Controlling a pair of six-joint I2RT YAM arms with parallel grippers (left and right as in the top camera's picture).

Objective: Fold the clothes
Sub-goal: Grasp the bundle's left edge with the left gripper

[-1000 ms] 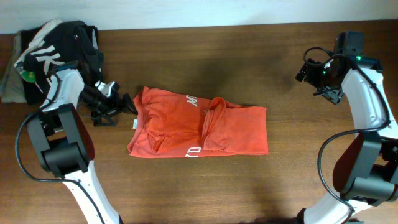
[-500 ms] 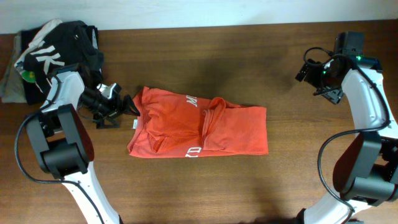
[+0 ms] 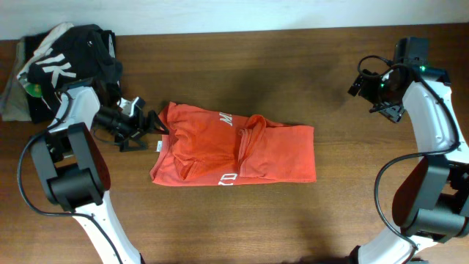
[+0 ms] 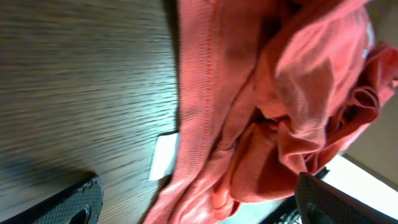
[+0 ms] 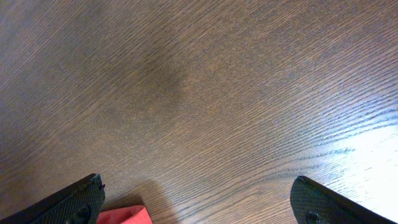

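While the shirt (image 3: 234,150) lies mid-table as a lumpy band, long axis left to right, the step in hand looks like a grasp at its left end ahead of a further fold. Not neat: a raised ridge crosses the middle, and white print shows at the top and bottom edges.

Left gripper (image 3: 152,123): low over the table (image 3: 293,59), pointing right, tips just beside the shirt's upper-left corner. Touching or not, cannot tell from overhead. Wrist view: fingers (image 4: 78,202) spread wide, nothing held. The stitched hem and crumpled layers sit between and ahead of them. A white label (image 4: 164,155) pokes out at the edge onto bare wood. Arm bent at the elbow, forearm passing near the black garment (image 3: 69,55) piled at the far-left corner.

Right gripper (image 3: 359,84): well apart from the shirt, up at the far right, aimed left. Jaws wide apart, empty. Its camera sees bare wood and only a red corner at the bottom.

Next move, as a judgement: the left gripper needs to go forward and down so the fingers straddle the hem, catching all layers, then close. The right gripper probably has to come in and help. Risk: a single-layer pinch would pull the fold apart.
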